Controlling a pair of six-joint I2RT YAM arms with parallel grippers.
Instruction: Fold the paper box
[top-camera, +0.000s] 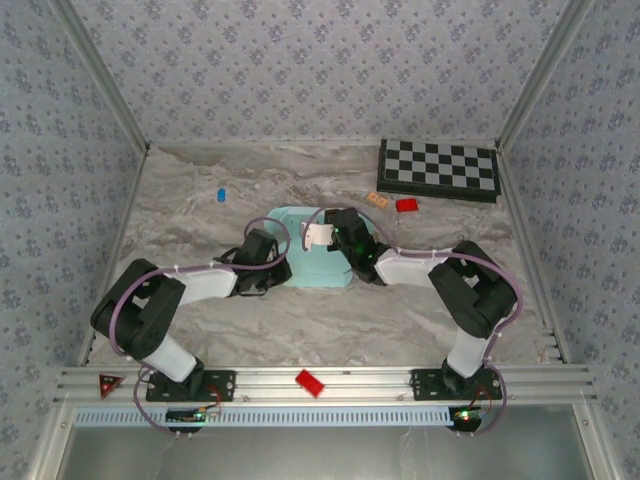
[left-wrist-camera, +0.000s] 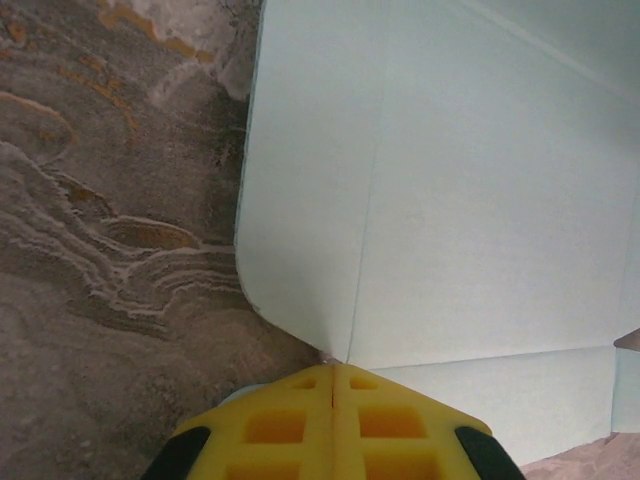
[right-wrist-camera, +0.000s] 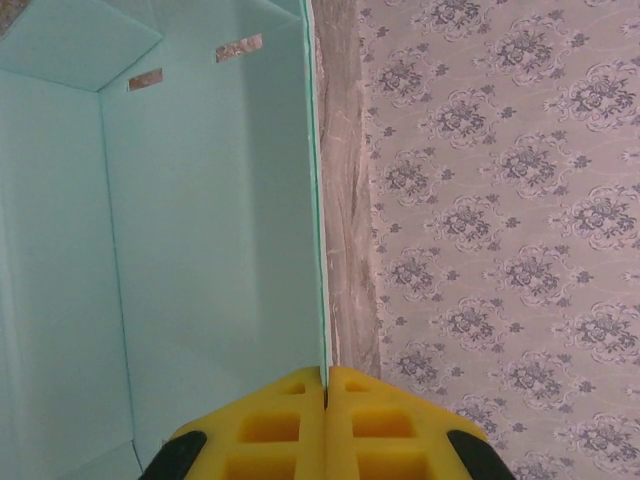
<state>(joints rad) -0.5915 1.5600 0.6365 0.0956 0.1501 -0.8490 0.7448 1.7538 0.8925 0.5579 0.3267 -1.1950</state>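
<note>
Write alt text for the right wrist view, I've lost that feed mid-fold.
Yellow jaws at bottom centre are shut on the thin edge of the mint paper box, whose creased inside, with two small slots near the top, takes up the left half. To the right run a strip of marbled table and patterned wallpaper.

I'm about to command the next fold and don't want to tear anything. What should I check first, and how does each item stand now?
1. Grip of right hand on box wall edge: ok, shut on it.
2. Tips of left hand shut at a box crease: ok.
3. Whether left hand actually holds card: cannot tell.
4. Gap between chessboard and box: ok.
5. Gap between red brick beside chessboard and box: ok.
</note>
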